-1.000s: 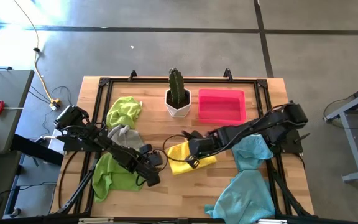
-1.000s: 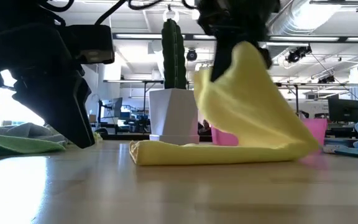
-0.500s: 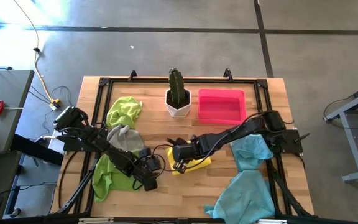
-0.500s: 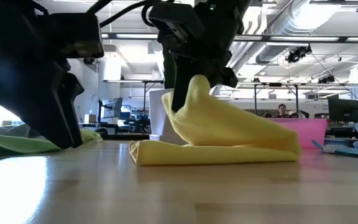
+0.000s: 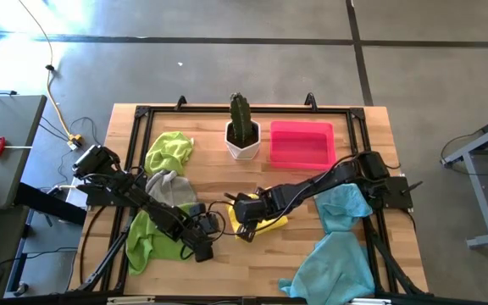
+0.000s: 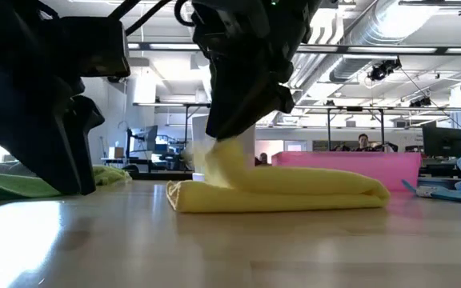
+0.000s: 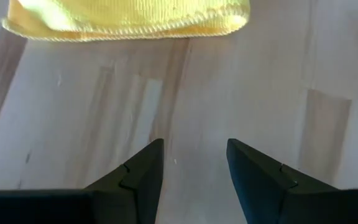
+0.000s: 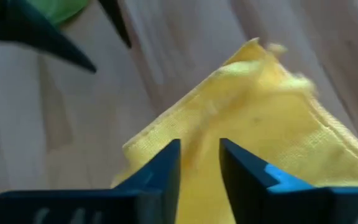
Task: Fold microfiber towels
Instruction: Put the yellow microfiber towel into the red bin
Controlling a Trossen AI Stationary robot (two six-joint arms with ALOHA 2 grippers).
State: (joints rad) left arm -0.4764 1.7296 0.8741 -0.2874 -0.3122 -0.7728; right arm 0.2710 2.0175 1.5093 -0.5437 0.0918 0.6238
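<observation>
Cataloguing: you are looking at a fold being laid down near the middle of the table.
Yellow towel (image 5: 265, 223): lying doubled over just below the centre of the high view; in the low view its layers are resting flat, with one raised flap at the left end under the right arm.
Right gripper (image 8: 199, 163): sitting low over that flap; the fingers are standing a narrow gap apart with cloth showing between them, and they are letting it go.
Left gripper (image 7: 193, 169): hovering over bare wood just left of the yellow towel, fingers spread and holding nothing.
Other towels: a lime green towel (image 5: 169, 151) and a grey towel (image 5: 169, 186) are lying at left; two light blue towels (image 5: 335, 254) are lying at lower right.
Cactus pot (image 5: 243, 135) and pink tray (image 5: 302, 144): standing along the upper centre.
Risk: if a fingertip is snagging the loops while you are lifting, the flap is likely to rise and undo the fold.
Risk: the left fingers are waiting close enough to nudge the near edge askew.
</observation>
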